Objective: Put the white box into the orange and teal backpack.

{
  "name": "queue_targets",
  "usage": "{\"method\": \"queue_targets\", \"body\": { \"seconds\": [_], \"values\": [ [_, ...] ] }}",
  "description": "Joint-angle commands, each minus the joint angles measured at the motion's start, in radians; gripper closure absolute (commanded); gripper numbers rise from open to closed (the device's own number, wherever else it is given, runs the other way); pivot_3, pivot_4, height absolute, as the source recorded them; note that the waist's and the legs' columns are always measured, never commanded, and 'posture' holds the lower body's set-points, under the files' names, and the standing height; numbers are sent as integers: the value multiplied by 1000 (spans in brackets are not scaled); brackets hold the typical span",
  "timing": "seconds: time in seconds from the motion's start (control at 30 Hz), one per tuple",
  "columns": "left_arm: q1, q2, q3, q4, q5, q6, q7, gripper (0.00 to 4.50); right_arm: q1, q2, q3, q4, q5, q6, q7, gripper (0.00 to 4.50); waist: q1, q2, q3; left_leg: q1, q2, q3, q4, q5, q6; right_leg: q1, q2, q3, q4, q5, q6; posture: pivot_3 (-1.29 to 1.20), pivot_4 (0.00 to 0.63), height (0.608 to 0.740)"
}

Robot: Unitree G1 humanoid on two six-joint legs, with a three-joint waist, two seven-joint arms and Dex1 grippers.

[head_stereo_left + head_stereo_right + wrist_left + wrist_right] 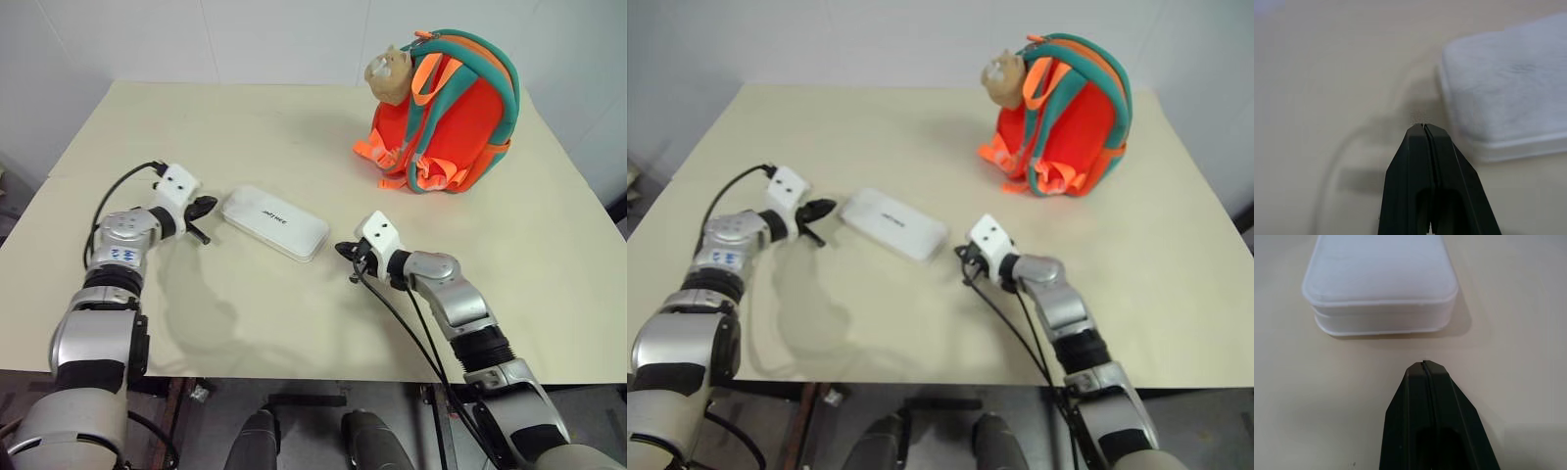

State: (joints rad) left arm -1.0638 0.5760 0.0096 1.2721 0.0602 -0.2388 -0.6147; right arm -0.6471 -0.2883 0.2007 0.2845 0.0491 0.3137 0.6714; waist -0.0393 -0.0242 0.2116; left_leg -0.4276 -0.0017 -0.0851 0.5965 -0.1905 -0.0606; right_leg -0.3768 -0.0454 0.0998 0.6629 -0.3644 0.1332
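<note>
On the left, the left gripper (203, 209) hangs low over the cream table (294, 127) with its two black fingers pressed together, nothing between them. Its tip points at the far-left short end of the white box (273, 222) and sits just beside that end, a thin strip of bare tabletop showing between them in the left wrist view, where the fingers (1425, 161) meet in a closed wedge next to the box's rounded corner.

The white box lies flat near the middle of the table, its long side running diagonally from the left gripper's side toward the right gripper. Small dark lettering marks its top face. It touches neither gripper.

At the box's other short end, the right gripper (345, 252) is also closed tight and empty, its tip aimed at that end. The right wrist view shows the fingers (1430, 401) shut, with a clear band of table between the tip and the box's edge.

Further right and toward the far edge, the orange and teal backpack (451, 117) stands upright, well apart from the box, with a tan plush charm (390, 73) at its top left.

Open tabletop lies all round the box: a wide bare stretch behind it toward the far edge, and another in front toward the near edge. The backpack stands near the table's far right corner.
</note>
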Motion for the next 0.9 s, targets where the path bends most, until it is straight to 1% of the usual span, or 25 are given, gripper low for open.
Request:
{"method": "queue_targets", "body": {
  "seconds": [0.03, 0.1, 0.27, 0.37, 0.5, 0.67, 0.9],
  "values": [
    [-34, -17, -3, 22, 30, 5, 62, 4475, -33, 55, 17, -7, -16, -2, -43, 4500, -5, 0, 0, 0, 0, 0, 0, 0, 0, 0, 0, 0, 0, 0, 0, 0, 150, 740],
    [-35, -32, 8, 25, 25, -4, 51, 4475, -33, 80, 23, -16, -22, 5, -51, 4500, -9, 0, 0, 0, 0, 0, 0, 0, 0, 0, 0, 0, 1, 0, 0, 0, 150, 740],
    [-22, -47, 36, 7, -5, -38, -70, 4475, -20, 100, 33, -52, -19, 28, -39, 4500, -13, 0, 0, 0, 0, 0, 0, 1, -1, 0, 0, 0, 2, 0, 0, 0, 150, 740],
    [27, -29, 49, -29, -28, -54, -188, 4475, 3, 66, 24, -86, -14, 42, -14, 4500, -14, 0, 0, 0, 0, 0, 0, 1, -1, 0, 0, 0, 2, 0, 0, 0, 150, 740],
    [100, -18, 50, -98, -56, -56, -295, 4475, 25, 17, 9, -133, -5, 66, 17, 4500, -12, 0, 0, 0, 0, 0, 0, 1, -1, 1, 0, 0, 1, 0, 0, 0, 150, 740],
    [260, -30, 43, -312, -112, 2, -376, 4475, 67, -75, -16, -229, 18, 122, 79, 4500, -8, 0, 0, 1, 0, 0, 0, 1, -1, 2, -1, -1, 1, 0, 0, 0, 150, 740],
    [455, -94, 13, -688, -176, 182, -365, 4475, 125, -212, -63, -350, 65, 204, 155, 4500, 9, 0, -1, 1, 0, -1, 0, 1, -1, 2, -1, 0, 0, 0, 0, 0, 150, 740]
  ]
}}
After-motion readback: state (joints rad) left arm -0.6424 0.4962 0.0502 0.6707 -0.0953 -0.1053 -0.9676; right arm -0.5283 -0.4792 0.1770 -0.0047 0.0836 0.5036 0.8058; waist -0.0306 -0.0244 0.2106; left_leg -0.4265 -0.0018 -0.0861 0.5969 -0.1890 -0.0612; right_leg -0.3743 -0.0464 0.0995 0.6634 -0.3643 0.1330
